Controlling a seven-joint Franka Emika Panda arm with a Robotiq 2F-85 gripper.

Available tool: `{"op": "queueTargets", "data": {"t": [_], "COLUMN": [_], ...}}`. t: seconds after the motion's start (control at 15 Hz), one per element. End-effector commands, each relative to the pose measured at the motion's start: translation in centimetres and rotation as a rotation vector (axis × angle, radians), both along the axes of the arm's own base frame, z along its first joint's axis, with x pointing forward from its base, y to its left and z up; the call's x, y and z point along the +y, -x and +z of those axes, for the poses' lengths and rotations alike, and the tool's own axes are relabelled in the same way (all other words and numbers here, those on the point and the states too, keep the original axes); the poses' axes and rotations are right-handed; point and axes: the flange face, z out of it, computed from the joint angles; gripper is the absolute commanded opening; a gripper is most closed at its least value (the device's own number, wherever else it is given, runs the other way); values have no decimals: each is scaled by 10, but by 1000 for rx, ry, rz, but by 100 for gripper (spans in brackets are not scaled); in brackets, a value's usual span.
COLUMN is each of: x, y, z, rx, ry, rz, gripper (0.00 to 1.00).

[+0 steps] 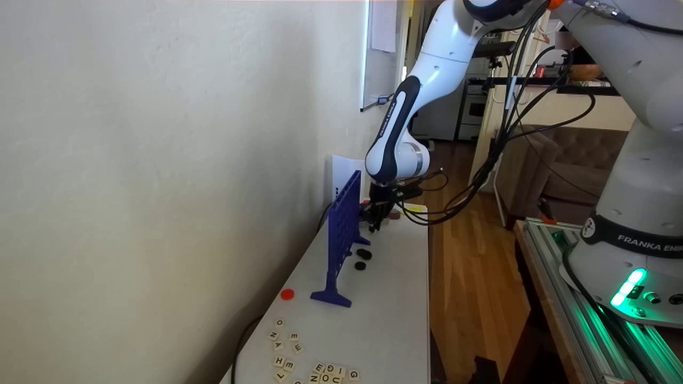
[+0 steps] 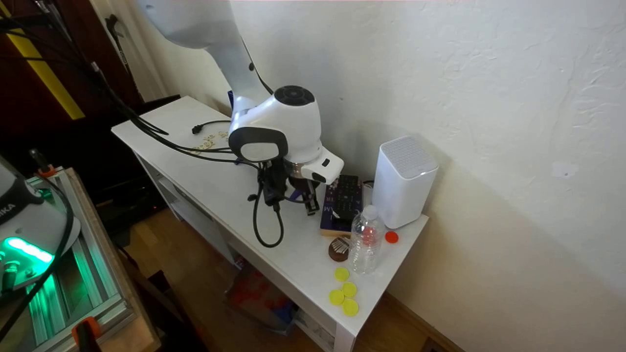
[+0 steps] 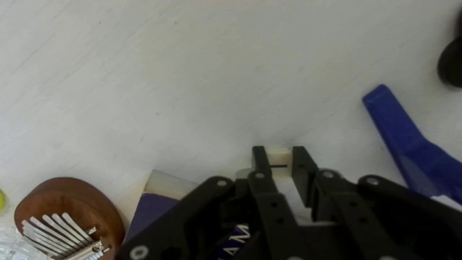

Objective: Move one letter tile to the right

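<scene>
At the very end of the gripper, one pale letter tile is held, squeezed between the fingertips with one pressed to either side, so the jaws stand no farther apart than the tile is wide. Its upper edge in the wrist view comes about level with the ends of the fingers, and a single dark stroke runs across its surface; whether it touches the white tabletop below or hangs just above, I cannot tell. Seen from the wrist, the blue foot of an upright rack lies to the right of the tile, apart from it, while the corner of a dark blue book shows near the tile on the left, the rest of its cover partly hidden under the gripper. A round brown thumb piano lies farther left, just beside the book. In an exterior view the gripper points down beside the far end of the rack, the tile itself too small to make out there, and black discs lie near the rack's base on the same side. Well apart from the held tile, at the end of the tabletop nearest that camera, more letter tiles lie face up, some loosely scattered, others packed close in rows.
</scene>
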Motion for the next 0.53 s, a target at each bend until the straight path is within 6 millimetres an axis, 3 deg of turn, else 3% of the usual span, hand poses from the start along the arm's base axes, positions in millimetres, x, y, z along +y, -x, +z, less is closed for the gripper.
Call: {"op": "queueTargets", "data": {"t": [0.0, 0.4, 0.47], "x": [0, -4, -6], "y": [-2, 1, 1], "z": [-3, 2, 3], "rx": [-5, -5, -6], "ry": [22, 42, 44], "rz": [11, 3, -1], "gripper": [54, 97, 99]}}
